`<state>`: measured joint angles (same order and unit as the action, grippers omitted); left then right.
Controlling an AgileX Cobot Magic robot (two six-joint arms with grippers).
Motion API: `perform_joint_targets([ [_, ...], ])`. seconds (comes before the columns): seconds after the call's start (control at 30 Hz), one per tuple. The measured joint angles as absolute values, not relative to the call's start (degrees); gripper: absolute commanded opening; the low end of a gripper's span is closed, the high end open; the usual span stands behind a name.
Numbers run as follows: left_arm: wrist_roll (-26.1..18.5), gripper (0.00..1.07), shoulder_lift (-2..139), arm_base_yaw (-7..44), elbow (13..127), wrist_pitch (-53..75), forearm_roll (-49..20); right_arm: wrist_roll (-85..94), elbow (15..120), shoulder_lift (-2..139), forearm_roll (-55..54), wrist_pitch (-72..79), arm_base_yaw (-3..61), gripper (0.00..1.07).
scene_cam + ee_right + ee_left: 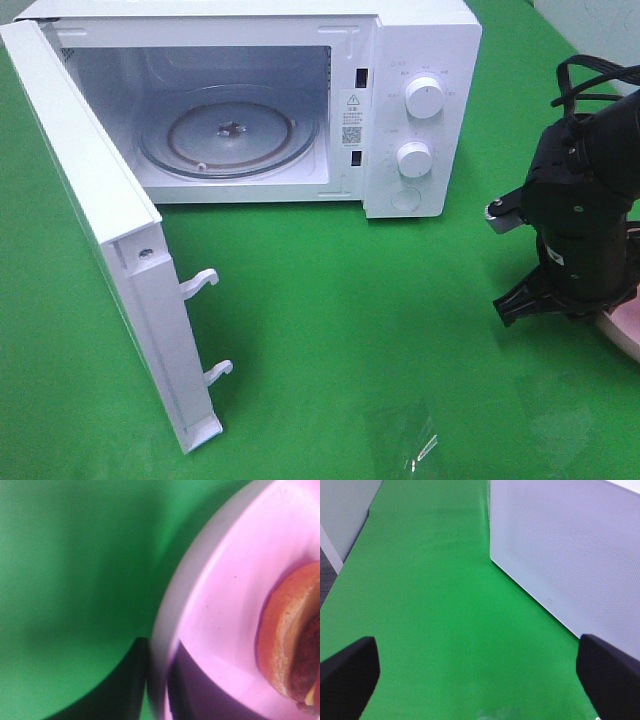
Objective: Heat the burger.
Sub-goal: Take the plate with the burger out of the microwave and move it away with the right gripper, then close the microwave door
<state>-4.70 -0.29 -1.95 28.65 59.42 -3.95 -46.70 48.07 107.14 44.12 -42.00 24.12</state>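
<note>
Jaws straddle plate (220,605) rim, burger (292,635) beside

The right arm (580,220) stands over a pink plate (625,325), which shows only as a sliver beneath it at the frame edge. Well off to the gripper's left, a white microwave (420,100) sits on green cloth (350,330), door (100,230) swung wide, glass turntable (230,130) bare.

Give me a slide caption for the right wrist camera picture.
Right gripper straddles the rim of the pink plate holding the burger.
</note>
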Motion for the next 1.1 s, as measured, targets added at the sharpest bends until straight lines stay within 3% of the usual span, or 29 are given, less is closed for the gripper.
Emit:
perform_joint_targets([
  [0.07, -4.7, 1.00, -0.3, -1.9, 28.6, 59.4, -4.0, -41.9, 48.9, 107.1, 38.9, -41.7, 24.1, 0.43],
  [0.37, -4.7, 1.00, -0.3, -1.9, 28.6, 59.4, -4.0, -33.1, 51.3, 105.2, 31.0, -44.1, 24.1, 0.60],
  [0.57, -4.7, 1.00, -0.3, -1.9, 28.6, 59.4, -4.0, -21.8, 51.5, 91.3, 23.8, -44.6, 24.1, 0.78],
  [0.73, -4.7, 1.00, -0.3, -1.9, 28.6, 59.4, -4.0, -15.5, 51.5, 83.9, 19.9, -46.7, 24.1, 0.81],
  [1.1, -4.7, 1.00, -0.3, -1.9, 28.6, 59.4, -4.0, -6.8, 47.2, 66.6, 9.7, -49.8, 24.1, 0.76],
])
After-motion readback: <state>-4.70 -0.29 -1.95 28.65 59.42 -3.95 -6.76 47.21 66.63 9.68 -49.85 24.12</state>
